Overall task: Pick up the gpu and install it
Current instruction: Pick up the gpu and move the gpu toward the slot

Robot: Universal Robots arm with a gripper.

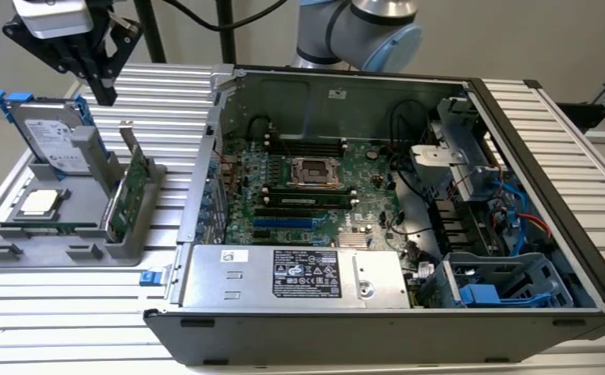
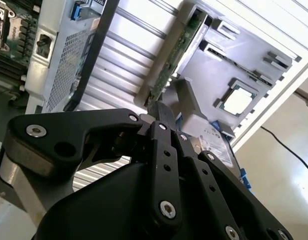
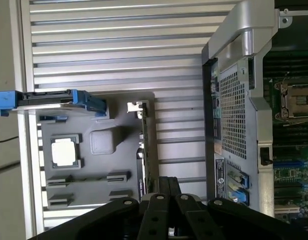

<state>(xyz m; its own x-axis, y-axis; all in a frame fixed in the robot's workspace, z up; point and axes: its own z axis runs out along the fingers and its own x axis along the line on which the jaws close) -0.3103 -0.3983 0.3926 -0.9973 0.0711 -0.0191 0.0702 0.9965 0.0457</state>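
The gpu (image 1: 127,192) stands on edge in a grey holder tray (image 1: 31,255) at the exterior view's left, green board face showing and silver bracket pointing up. My gripper (image 1: 103,91) hangs well above and behind it, over the hard drive, its black fingers closed together with nothing between them. In the first wrist view the gpu (image 3: 144,145) is a thin edge just beyond my gripper (image 3: 168,183). In the second wrist view the gpu (image 2: 172,56) runs as a green strip ahead of my gripper (image 2: 161,113).
A grey hard drive (image 1: 55,141) with blue rails and a square silver CPU (image 1: 39,202) share the tray. The open computer case (image 1: 552,156) lies at the exterior view's right, its motherboard (image 1: 313,195) and blue slots (image 1: 281,223) exposed. Ribbed aluminium table (image 1: 62,312) lies around.
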